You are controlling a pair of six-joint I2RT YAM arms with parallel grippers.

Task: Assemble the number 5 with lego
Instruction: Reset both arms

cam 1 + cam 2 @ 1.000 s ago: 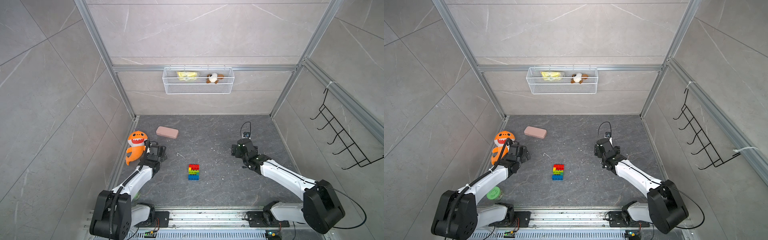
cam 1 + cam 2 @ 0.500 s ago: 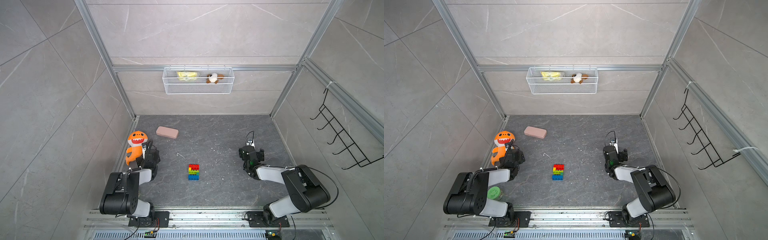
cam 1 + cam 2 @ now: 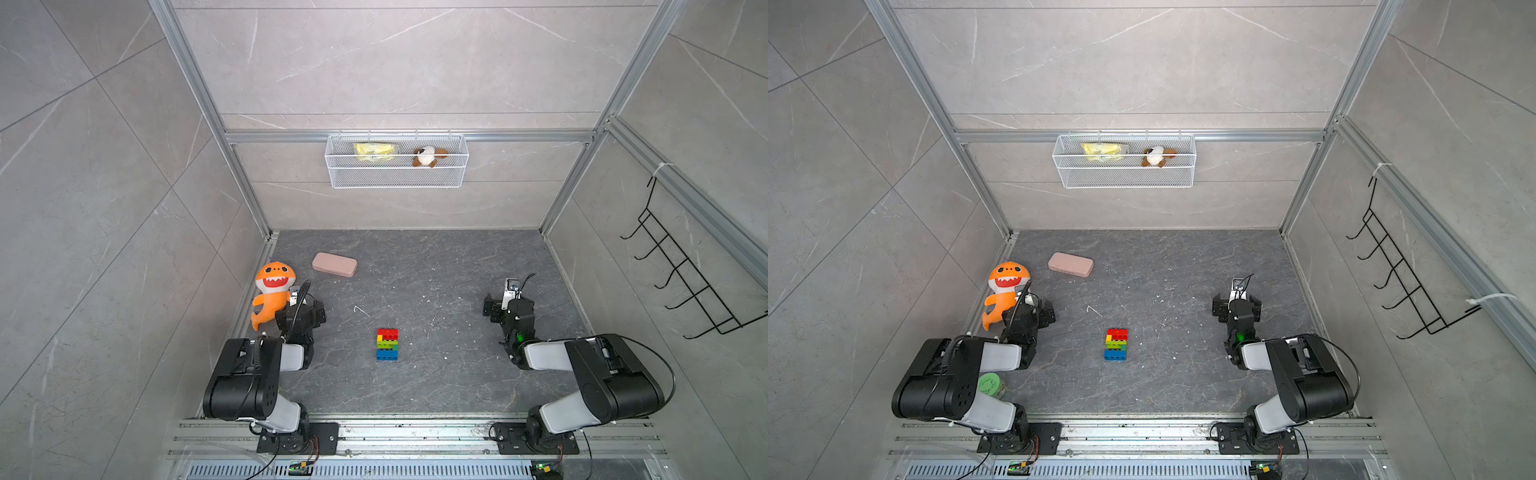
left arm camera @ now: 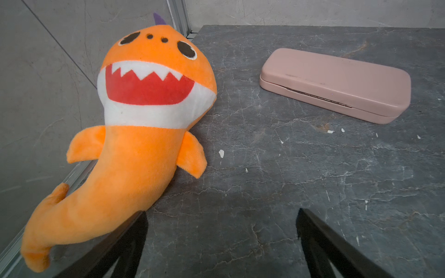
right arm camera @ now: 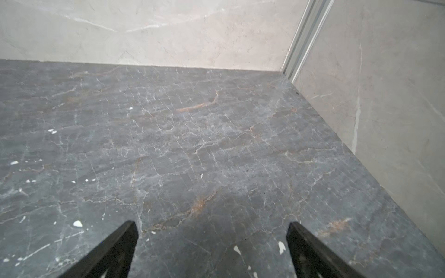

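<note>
Both arms are folding back toward themselves. Black left gripper [image 4: 221, 223] and right gripper [image 5: 212, 238] are gaping fully, holding nothing. Blocky red-yellow-green-blue plastic lego number 5 [image 3: 387, 344] is resting on the dark grey stone table [image 3: 436, 270], at four o'clock from the left gripper and eight o'clock from the right, well apart from both.

Left arm [image 3: 245, 374]: black joint housings, pale grey link shells.
Right arm [image 3: 606, 374]: same black and pale grey build, with a small green light [image 3: 518, 336] on the forearm.
Cables [image 3: 300, 299]: black, one at each wrist, and a thin loop round the right shoulder housing.
Left hand [image 4: 221, 213]: two black tapered fingers.
Right hand [image 5: 211, 223]: two black tapered fingers.
Bases [image 3: 297, 440]: black plates on a silver rail [image 3: 415, 432].
</note>
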